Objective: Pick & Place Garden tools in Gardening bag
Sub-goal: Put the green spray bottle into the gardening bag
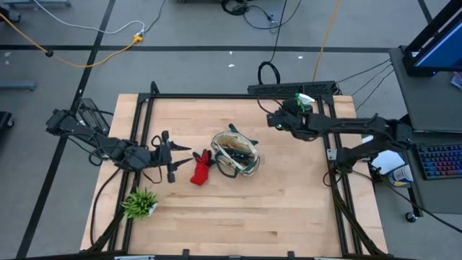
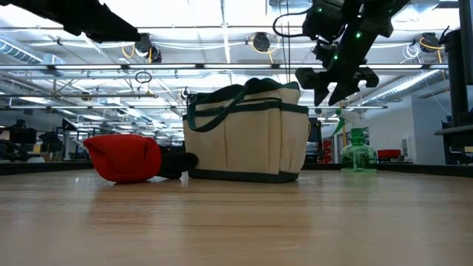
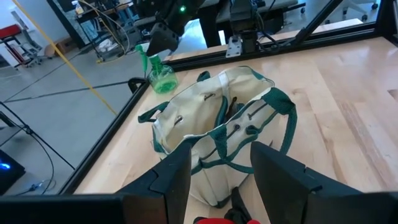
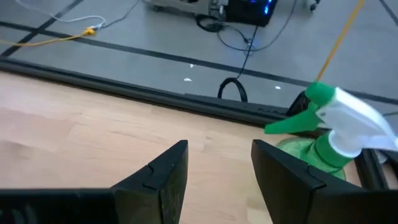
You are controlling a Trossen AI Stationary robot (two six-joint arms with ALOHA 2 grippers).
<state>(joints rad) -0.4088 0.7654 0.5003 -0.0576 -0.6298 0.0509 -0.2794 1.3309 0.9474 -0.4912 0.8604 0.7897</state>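
While the cream canvas gardening bag with dark green trim [image 1: 235, 154] stands open mid-table [image 1: 289, 209], a red glove [image 1: 200, 168] lies just beside it. Left hand [image 1: 175, 155] waits beyond the glove, fingers wide, empty. Right hand [image 1: 276, 120] hovers parted near the green spray bottle [image 1: 304, 101] at the far edge.

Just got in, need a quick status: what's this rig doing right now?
Packing garden tools into the canvas bag mid-table; some tools already sit inside. The right claw is open and empty, raised beside the green spray bottle at the far edge. The left claw, open, hovers over the red glove lying beside the bag.
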